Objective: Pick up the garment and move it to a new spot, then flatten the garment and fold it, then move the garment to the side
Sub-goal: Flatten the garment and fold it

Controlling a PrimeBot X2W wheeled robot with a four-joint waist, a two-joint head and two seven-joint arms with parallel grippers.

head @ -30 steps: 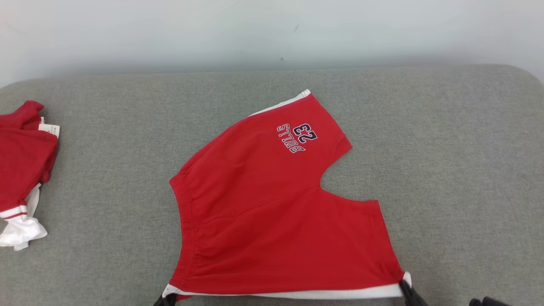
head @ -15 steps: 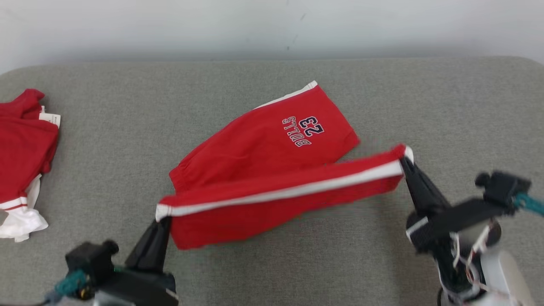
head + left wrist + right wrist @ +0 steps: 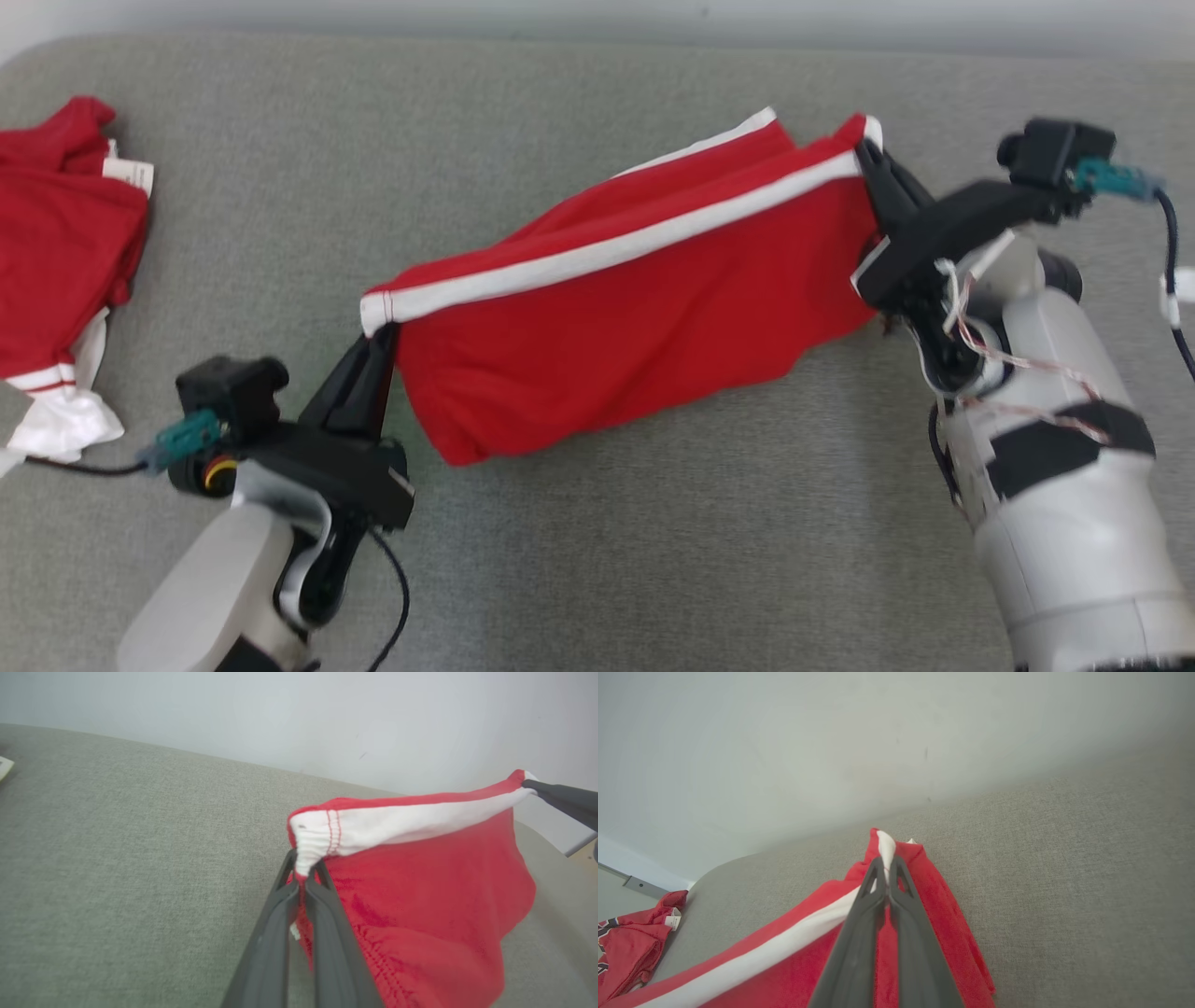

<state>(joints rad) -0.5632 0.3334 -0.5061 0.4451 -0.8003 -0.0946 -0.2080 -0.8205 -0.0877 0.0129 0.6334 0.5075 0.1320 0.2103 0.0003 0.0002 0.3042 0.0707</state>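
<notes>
The garment is a pair of red shorts with a white side stripe, held up between both grippers over the grey cushion. My left gripper is shut on the waistband corner. My right gripper is shut on the leg hem corner. The lifted half is folded back over the far leg, whose white edge peeks out behind. The printed number is hidden under the fold. In the left wrist view the right gripper's dark fingers show at the far end of the stripe.
A second red and white garment lies bunched at the cushion's left edge, also in the right wrist view. A pale wall stands behind the cushion. Bare grey cushion lies in front and to the right.
Both grippers have lifted the near side edge of the shorts and carried it away from me over the far leg, covering the printed number. The head camera has tilted down.
</notes>
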